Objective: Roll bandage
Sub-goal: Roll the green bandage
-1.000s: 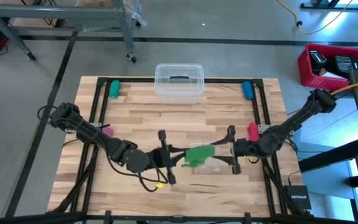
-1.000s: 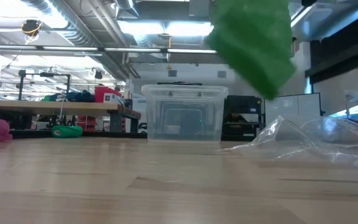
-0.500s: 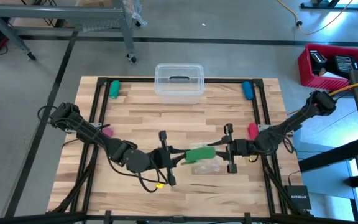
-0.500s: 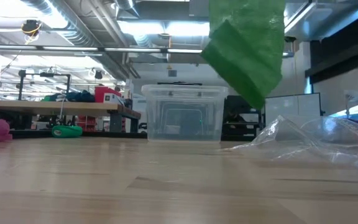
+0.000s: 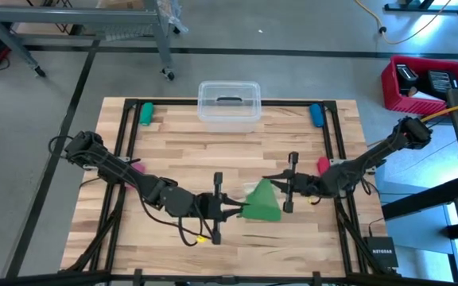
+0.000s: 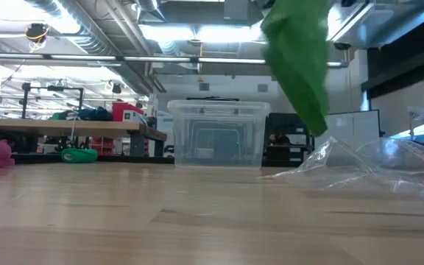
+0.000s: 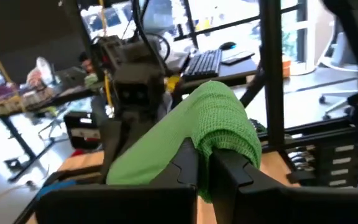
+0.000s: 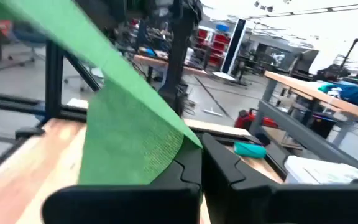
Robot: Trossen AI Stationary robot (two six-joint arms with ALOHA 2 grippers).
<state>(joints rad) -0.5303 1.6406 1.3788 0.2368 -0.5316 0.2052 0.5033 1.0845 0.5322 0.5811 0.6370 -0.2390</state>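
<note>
Green bandage (image 5: 261, 202) hung between two hands.
Soft, light, floppy; left hand (image 5: 234, 210) and right hand (image 5: 275, 183) each pinched one edge above the tabletop (image 5: 173, 151).

centre front: bright green fabric bandage (image 5: 260, 202) hangs between both arms, blocking passage
beneath it: crumpled clear plastic bag (image 6: 359, 171) litters the boards
far edge: clear lidded plastic box (image 5: 229, 104) blocks
middle boards: open wooden table (image 5: 237, 155), free passage
</note>
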